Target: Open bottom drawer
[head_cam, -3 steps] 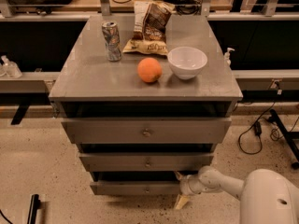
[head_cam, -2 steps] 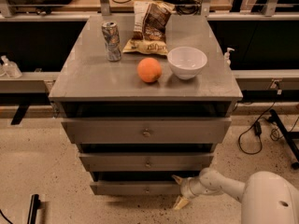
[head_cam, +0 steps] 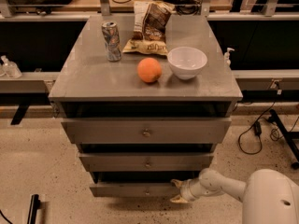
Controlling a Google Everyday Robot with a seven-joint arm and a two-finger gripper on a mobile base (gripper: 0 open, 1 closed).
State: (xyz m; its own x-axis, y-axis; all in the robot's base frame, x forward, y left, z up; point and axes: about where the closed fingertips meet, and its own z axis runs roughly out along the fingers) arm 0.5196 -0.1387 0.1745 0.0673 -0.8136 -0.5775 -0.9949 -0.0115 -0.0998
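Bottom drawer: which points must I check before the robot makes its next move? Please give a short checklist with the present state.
1. The gripper is at the right end of the bottom drawer front: ok.
2. Firm hold on that front: cannot tell.
3. Drawer out enough to show its inside: not ok, only a dark gap shows above the front.
4. The orange and the bowl sit back from the front edge of the cabinet top: ok.
5. The can stands upright: ok.

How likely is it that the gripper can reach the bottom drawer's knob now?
Probably yes: the gripper is at the right end of the bottom drawer front, beside the knob, with nothing visible between them.
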